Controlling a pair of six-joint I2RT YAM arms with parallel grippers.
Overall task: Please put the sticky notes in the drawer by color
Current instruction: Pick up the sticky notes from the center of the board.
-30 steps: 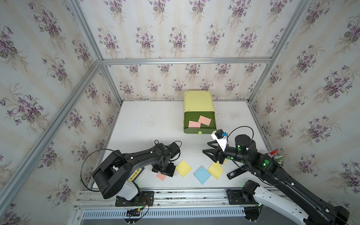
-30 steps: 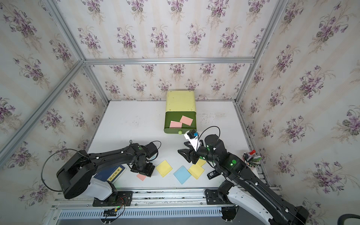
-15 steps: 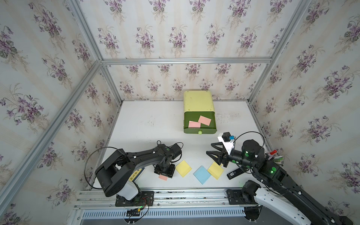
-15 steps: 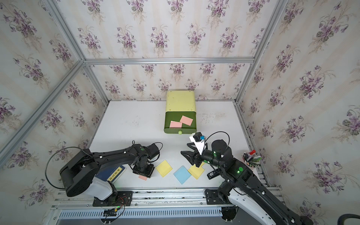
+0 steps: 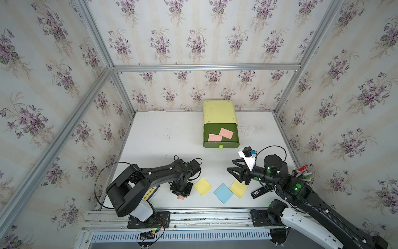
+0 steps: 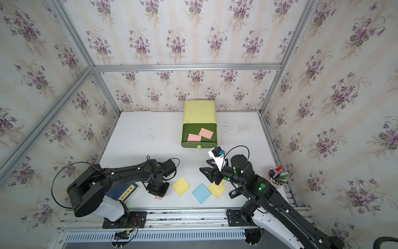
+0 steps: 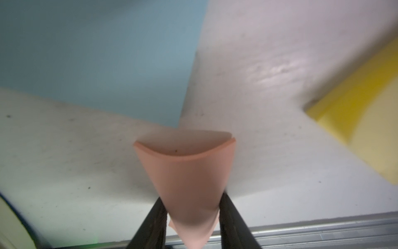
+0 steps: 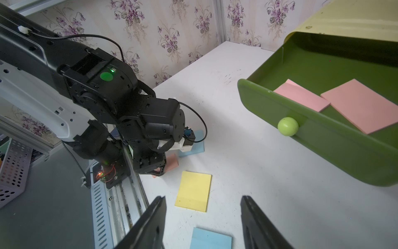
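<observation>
At the front edge of the surface (image 5: pixel 172 133), the left gripper (image 7: pixel 191 199) pinches a curled pink sticky note (image 7: pixel 185 168), while the right gripper (image 8: pixel 202 198) hangs spread and empty.

three pink sticky notes (image 5: pixel 226 133) (image 5: pixel 215 137) (image 7: pixel 187 183), two light blue notes (image 5: pixel 223 193) (image 8: pixel 195 148), two yellow notes (image 5: pixel 202 186) (image 5: pixel 238 189) I can count for sure, one little green drawer cabinet (image 5: pixel 218 112), one dark blue book (image 6: pixel 117 190), one pen cup (image 6: pixel 276 180), one small black gadget (image 6: pixel 234 193), two robot arms (image 5: pixel 159 172) (image 5: pixel 301 189)

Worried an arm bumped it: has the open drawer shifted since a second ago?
No; the drawer keeps its place against the back edge of the table.
</observation>
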